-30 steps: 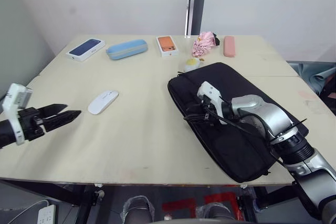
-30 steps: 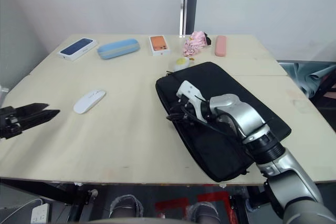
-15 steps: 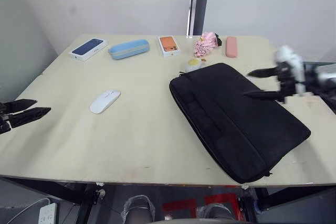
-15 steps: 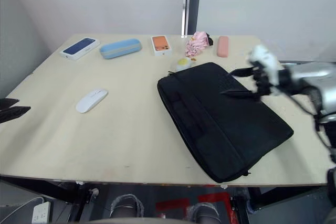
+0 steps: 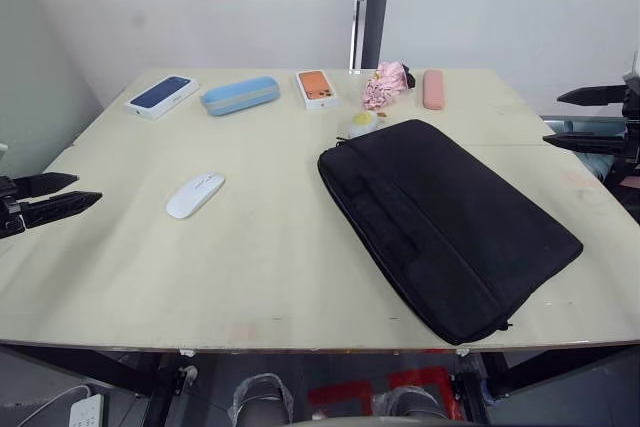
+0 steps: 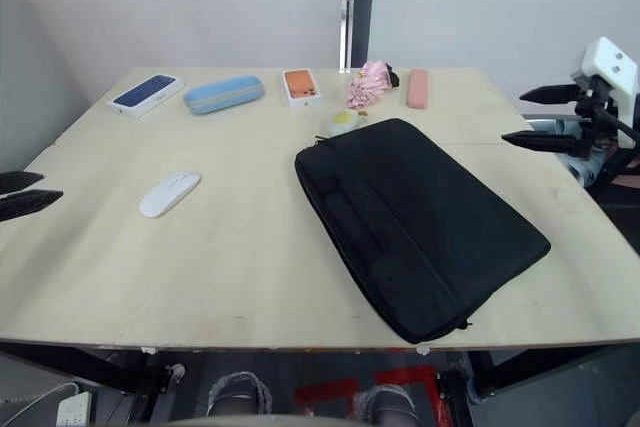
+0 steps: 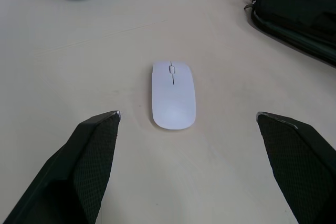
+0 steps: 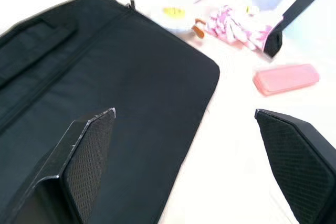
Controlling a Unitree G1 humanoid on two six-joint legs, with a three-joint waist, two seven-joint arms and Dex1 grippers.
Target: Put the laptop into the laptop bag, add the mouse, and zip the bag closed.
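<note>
L gripper (image 5: pixel 88 188) hangs at the table's (image 5: pixel 280 277) left edge, fingers spread wide, nothing between them, touching nothing. In the L wrist view the mouse (image 7: pixel 173 95) lies straight ahead of the fingertips, centred in the gap but a bit beyond them, flat on the tabletop. Its long axis runs along the gripper's reach, scroll-wheel end pointing away from the fingers, rounded back end nearest them.

R gripper (image 6: pixel 535 116) is out past the table's right edge, raised, also wide open and empty; no contact w/ anything. From the R wrist view the laptop bag (image 8: pixel 105 93) lies below and ahead of its fingers, flat, a rounded corner toward the pink case (image 8: pixel 286 78).

Bag lies diagonal on the table in the head views (image 5: pixel 450 222): long axis from the far-centre down to the near-right corner, handle and zip edge on the side facing the L gripper. Zip looks run shut along the visible edge, but hard to be sure. Egg charm (image 5: pixel 362 124) sits at the bag's far corner, touching or just beside it.

Beyond the mouse, further from the L gripper: light-blue case (image 5: pixel 240 95), boxed phone (image 5: pixel 162 94), orange phone box (image 5: pixel 317 88), pink cloth (image 5: pixel 388 84).
</note>
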